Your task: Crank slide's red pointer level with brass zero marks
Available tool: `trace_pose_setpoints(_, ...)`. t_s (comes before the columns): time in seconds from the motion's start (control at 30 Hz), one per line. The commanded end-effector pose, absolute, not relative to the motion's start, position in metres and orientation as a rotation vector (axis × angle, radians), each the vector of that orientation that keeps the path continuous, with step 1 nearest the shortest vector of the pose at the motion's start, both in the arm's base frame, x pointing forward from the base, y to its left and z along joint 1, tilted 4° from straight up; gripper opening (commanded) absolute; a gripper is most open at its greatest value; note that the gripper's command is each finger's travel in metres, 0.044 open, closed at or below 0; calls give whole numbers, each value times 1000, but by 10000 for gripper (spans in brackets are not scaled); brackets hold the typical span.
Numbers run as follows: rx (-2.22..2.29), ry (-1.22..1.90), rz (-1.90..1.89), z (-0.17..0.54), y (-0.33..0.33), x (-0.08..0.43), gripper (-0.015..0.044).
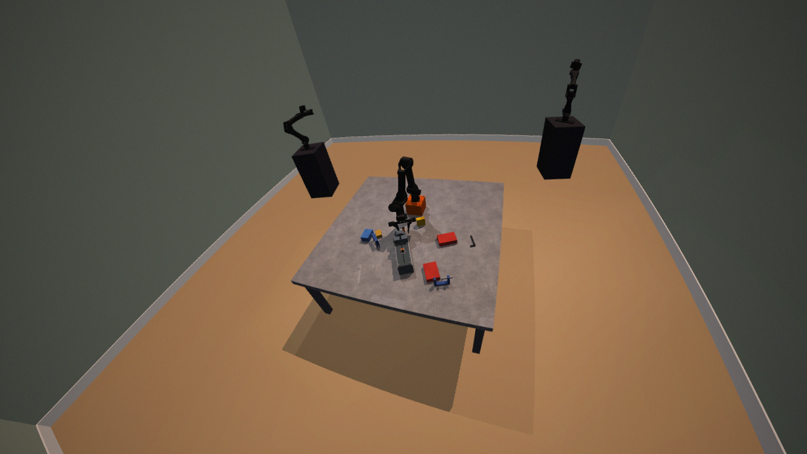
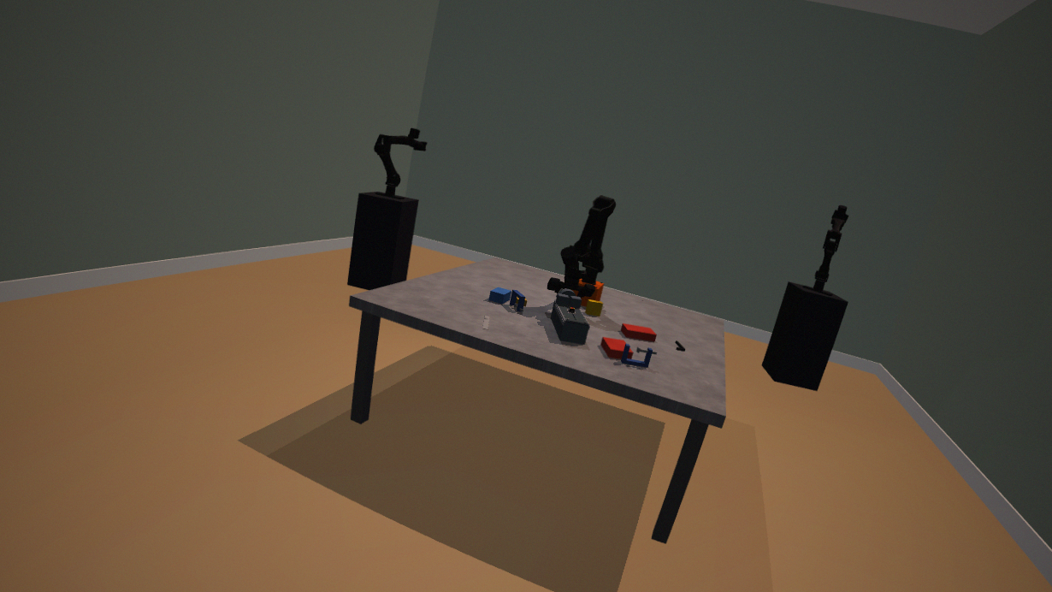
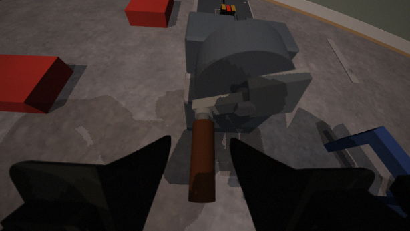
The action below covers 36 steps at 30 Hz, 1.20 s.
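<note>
The grey machine (image 1: 404, 259) (image 2: 570, 328) (image 3: 244, 37) stands on the table with its crank end toward the arm. The orange-brown crank handle (image 3: 202, 150) points at the wrist camera from the left end of the pale crank arm (image 3: 222, 104). My gripper (image 1: 403, 229) (image 3: 200, 141) is open, its fingers partly closed around the handle, with a gap on both sides; the right finger is nearer. At the top of the wrist view the red pointer (image 3: 228, 8) shows between two brass marks (image 3: 223, 8). It looks about level, but is too small to tell exactly.
Two red blocks (image 1: 447, 239) (image 1: 431, 271) (image 2: 637, 332) (image 3: 30, 80) lie to one side, one near a blue clamp (image 1: 441, 283). Another blue clamp (image 1: 375, 239) (image 3: 377, 137) and a blue block (image 1: 367, 235) (image 2: 499, 295) are on the other side. A yellow block (image 1: 420, 222) (image 2: 593, 308) sits near the orange base.
</note>
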<state>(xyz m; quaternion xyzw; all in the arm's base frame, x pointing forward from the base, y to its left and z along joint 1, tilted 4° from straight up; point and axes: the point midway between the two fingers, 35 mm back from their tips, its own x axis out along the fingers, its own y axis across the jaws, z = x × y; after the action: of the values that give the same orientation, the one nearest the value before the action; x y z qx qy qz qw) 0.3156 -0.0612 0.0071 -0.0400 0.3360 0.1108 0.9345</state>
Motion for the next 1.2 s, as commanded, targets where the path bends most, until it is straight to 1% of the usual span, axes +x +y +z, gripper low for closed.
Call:
trace_pose_setpoints(0.0, -78, 687, 222, 7, -62, 316, 177)
trace_pose_setpoints(0.23, -78, 687, 222, 7, -62, 316, 0)
trace_pose_setpoints(1.17, -78, 687, 222, 16, -59, 314, 0)
